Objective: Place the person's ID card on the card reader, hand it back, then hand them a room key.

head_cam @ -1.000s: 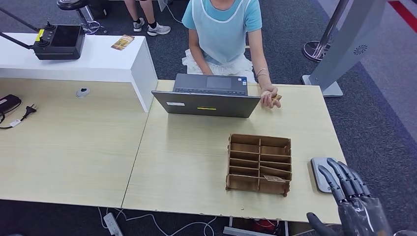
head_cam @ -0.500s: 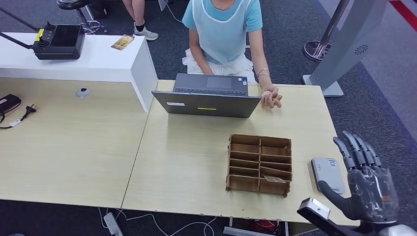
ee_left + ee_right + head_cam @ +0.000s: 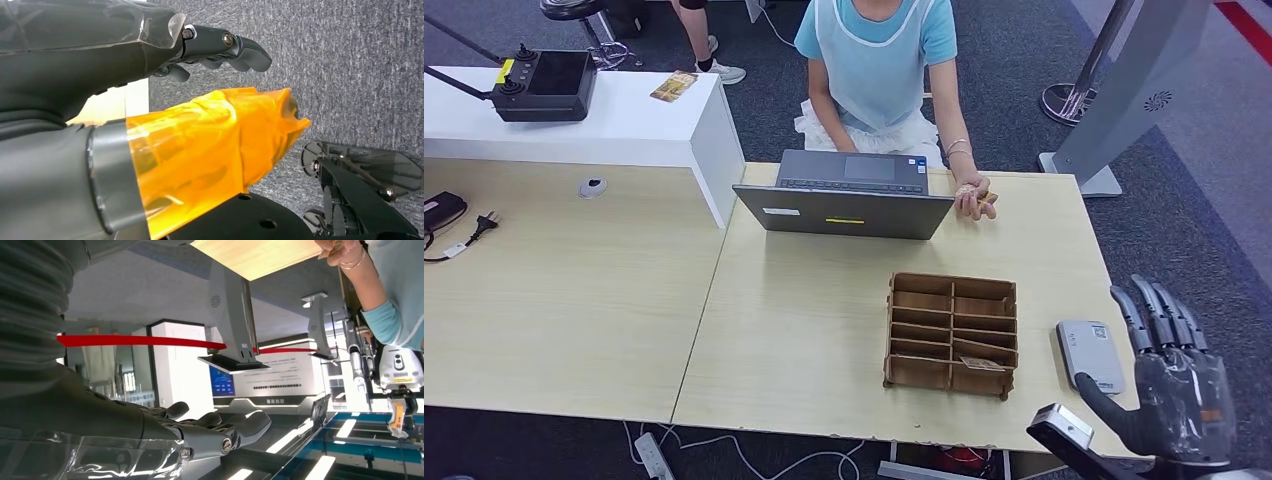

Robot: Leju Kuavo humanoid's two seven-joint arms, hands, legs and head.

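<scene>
- Head view: a pale wooden table (image 3: 804, 320) is seen from above, with a person (image 3: 879, 60) in a light blue top seated at its far side behind an open grey laptop (image 3: 844, 195).
- The ID card (image 3: 987, 198) is held in the person's hand (image 3: 972, 195), which rests on the table just beside the laptop's right corner. Only a small tan edge of the card is visible, pointing away from the laptop; its long axis cannot be told.
- The card reader (image 3: 1090, 354), a flat grey slab, lies near the table's right edge, its long axis running from the near edge towards the far side.
- A brown wooden tray (image 3: 952, 333) with slots stands just left of the reader; a card-like item (image 3: 982, 363) lies in a near right slot.
- The right hand (image 3: 1172, 385) is raised beside the reader, empty, fingers spread and extended towards the far side.
- Compared with half a second ago, the right hand is slightly lower and further right; the card is unmoved.
- Left wrist view: the left hand (image 3: 150, 50) is shown over grey carpet, fingers open and extended, nothing held.
- Right wrist view: the right hand's extended fingers (image 3: 220, 432) are shown.
</scene>
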